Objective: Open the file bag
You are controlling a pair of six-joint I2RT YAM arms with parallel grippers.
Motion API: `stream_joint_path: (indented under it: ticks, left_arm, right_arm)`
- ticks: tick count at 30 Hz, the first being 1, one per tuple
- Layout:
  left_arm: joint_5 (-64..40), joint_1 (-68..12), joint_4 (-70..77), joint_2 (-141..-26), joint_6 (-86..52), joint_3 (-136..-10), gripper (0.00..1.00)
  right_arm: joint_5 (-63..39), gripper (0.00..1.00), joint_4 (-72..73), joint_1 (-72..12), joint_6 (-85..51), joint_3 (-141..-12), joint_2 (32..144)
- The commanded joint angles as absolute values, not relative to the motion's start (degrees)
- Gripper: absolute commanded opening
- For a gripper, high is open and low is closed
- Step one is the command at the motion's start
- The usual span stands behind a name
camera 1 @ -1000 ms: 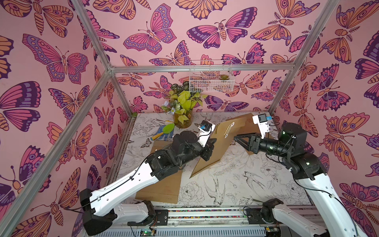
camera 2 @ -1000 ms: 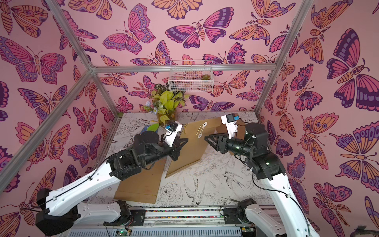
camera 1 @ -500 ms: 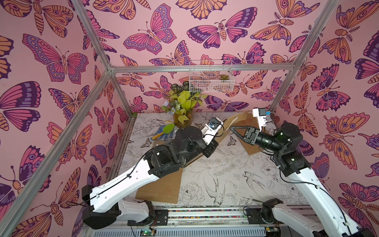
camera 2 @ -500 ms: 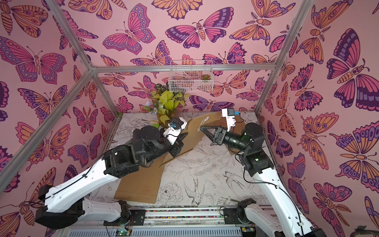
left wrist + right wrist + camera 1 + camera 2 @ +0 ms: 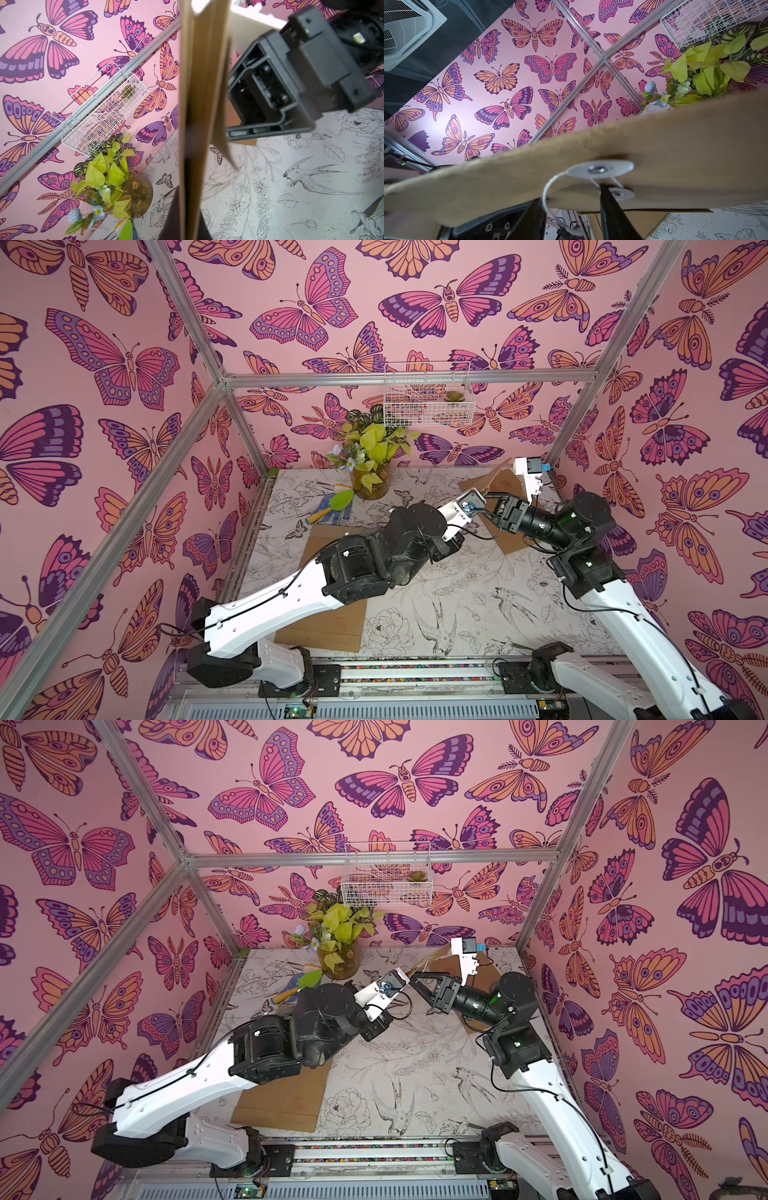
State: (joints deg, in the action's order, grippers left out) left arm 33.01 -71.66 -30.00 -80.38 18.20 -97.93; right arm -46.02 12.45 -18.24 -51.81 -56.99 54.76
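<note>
Behind left arm [image 5: 291,605], file bag [image 5: 490,477] mostly hidden

This is a robotics lab cell, dressed like a stage set rather than a lived-in room. Bare aluminium frame bars [image 5: 407,377] brace flat wall panels [image 5: 316,310] printed with oversized butterflies. The tabletop [image 5: 478,605] is covered in line-drawn birds and flowers. A white-and-black left arm [image 5: 270,614] and right arm [image 5: 640,639] rise from a mounting rail [image 5: 415,672] along the front edge, with an exposed circuit board [image 5: 295,711] below it. A wire basket [image 5: 426,393] on the back wall and a vase of leaves [image 5: 370,483] are the only homely touches. In the right wrist view, a ceiling air-conditioning unit [image 5: 406,27] shows beyond the panels.
</note>
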Motion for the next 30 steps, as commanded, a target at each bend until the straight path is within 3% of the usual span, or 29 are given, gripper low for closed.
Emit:
stream_joint_path:
  ticks: [1,14,30]
  left_arm:
    - [35.2,-72.1,-29.5,-80.0,20.0,-99.2,0.00]
    - [35.0,-72.1,-29.5,-78.9,17.9,-98.3,0.00]
    - [24.4,-70.7,-27.0,-70.3,2.7,-88.4,0.00]
  right_arm:
    - [-45.9,0.34,13.2,-18.7,-51.0,-57.3,54.6]
    - [-44.6,0.00,4.1,-18.7,-44.0,-57.9,51.6]
    - [-47.4,0.00,-12.6,-18.8,-32.8,-62.6,50.9]
